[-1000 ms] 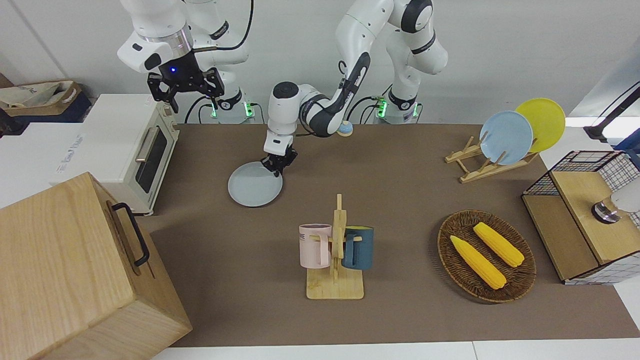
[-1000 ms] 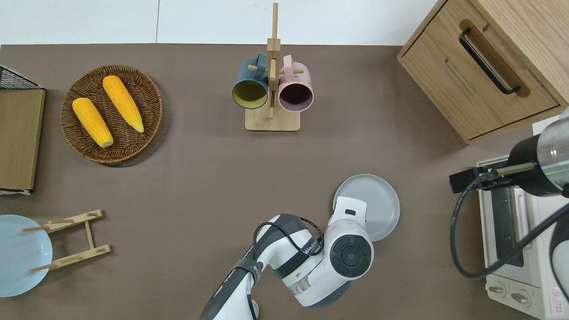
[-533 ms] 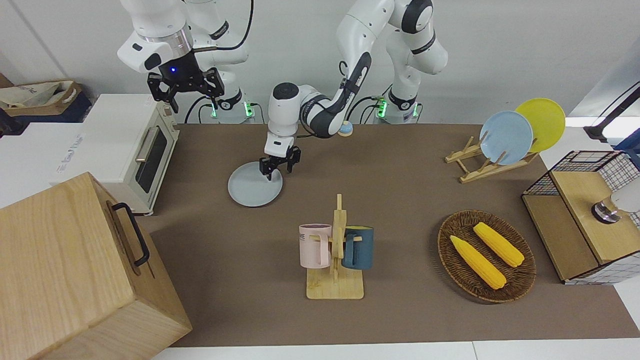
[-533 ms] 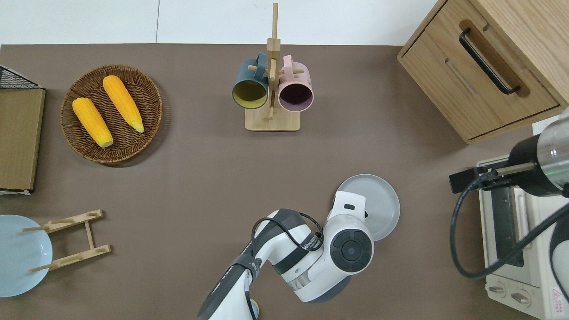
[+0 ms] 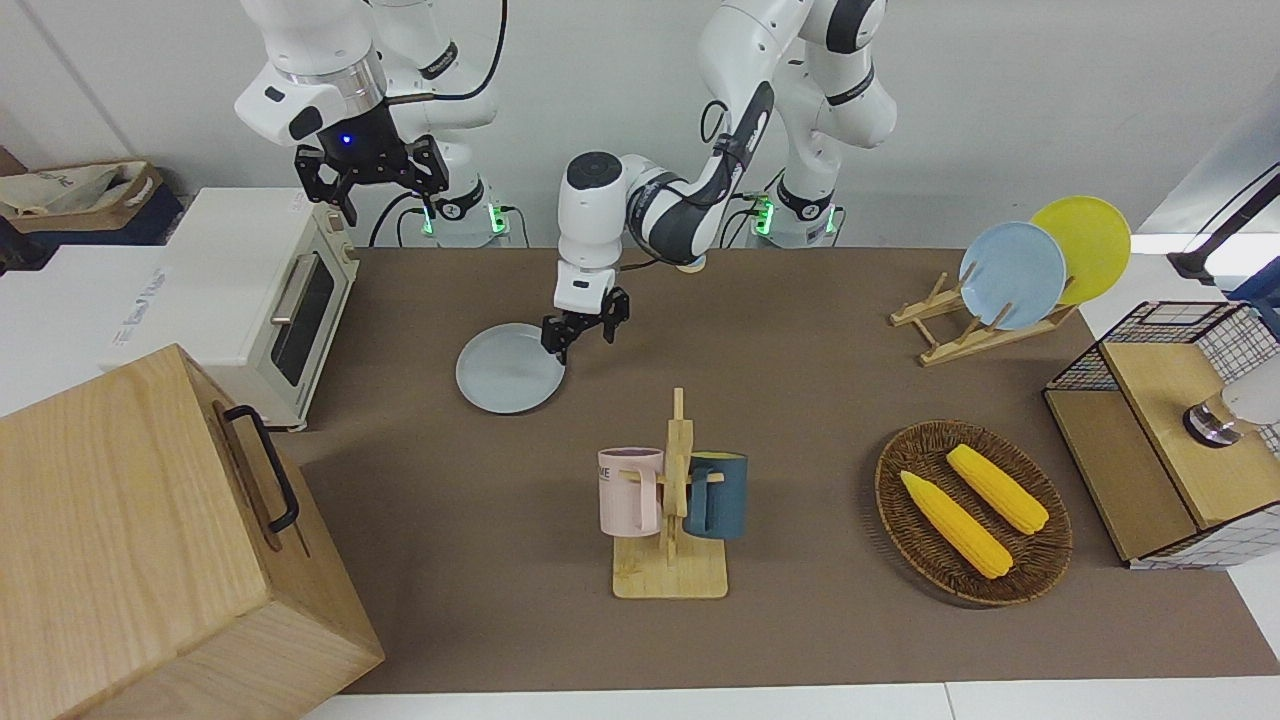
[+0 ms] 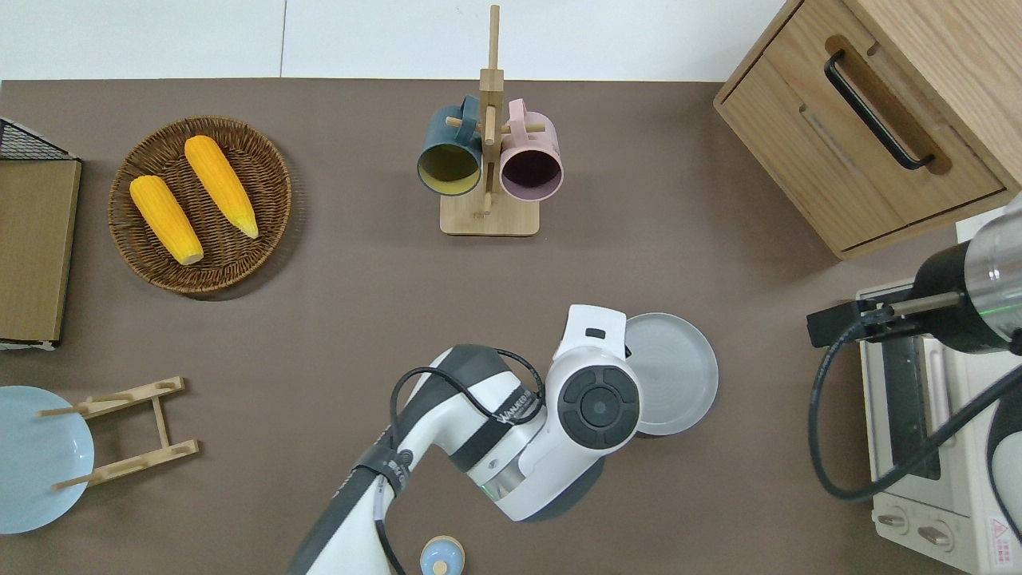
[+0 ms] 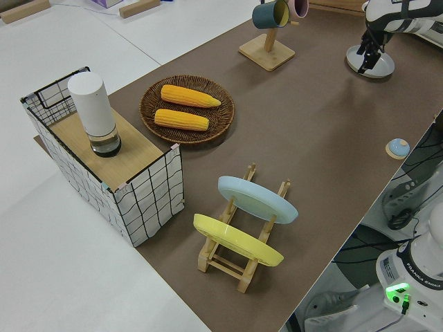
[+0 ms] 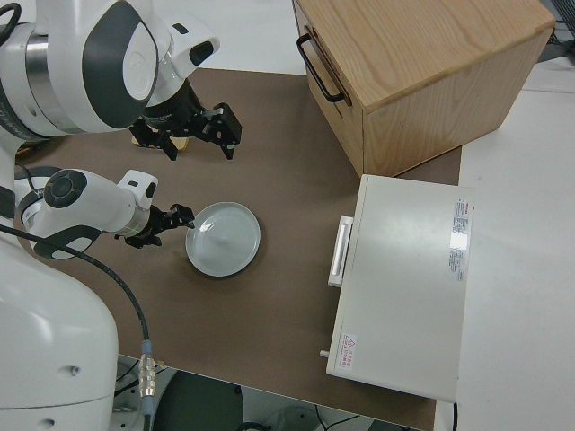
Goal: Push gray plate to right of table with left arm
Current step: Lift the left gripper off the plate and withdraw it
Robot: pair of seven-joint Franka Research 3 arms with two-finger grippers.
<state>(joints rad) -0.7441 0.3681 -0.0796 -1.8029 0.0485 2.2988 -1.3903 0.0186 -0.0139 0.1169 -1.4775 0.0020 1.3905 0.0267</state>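
The left gripper [image 5: 585, 335] has come up off the plate [image 5: 505, 372] and drawn back toward the left arm's end, so it now hangs about over the plate's rim on that side, fingers spread wide and holding nothing. The overhead view hides the fingers under the wrist, so whether they have fully cleared the rim is hard to say, though the right side view suggests they have. The plate has not shifted over the last second. It lies flat on the table [image 5: 800, 400], in the half toward the right arm's end, near the oven [image 5: 240, 280] but apart from it. I judge the push finished and the arm withdrawing, with open tabletop left between plate and oven if more travel were wanted. From the right arm's end, a wooden cabinet [image 5: 130, 530] and the white oven stand at the table's end, and the right gripper [image 5: 370, 180] is parked, fingers apart. Past the plate comes a mug stand [image 5: 672, 570] with two mugs, farther from the robots. Then come a plate rack [image 5: 960, 335], a wicker basket [image 5: 1040, 580] with two corn cobs, and a wire crate [image 5: 1150, 340]. A plain white wall backs the robots.
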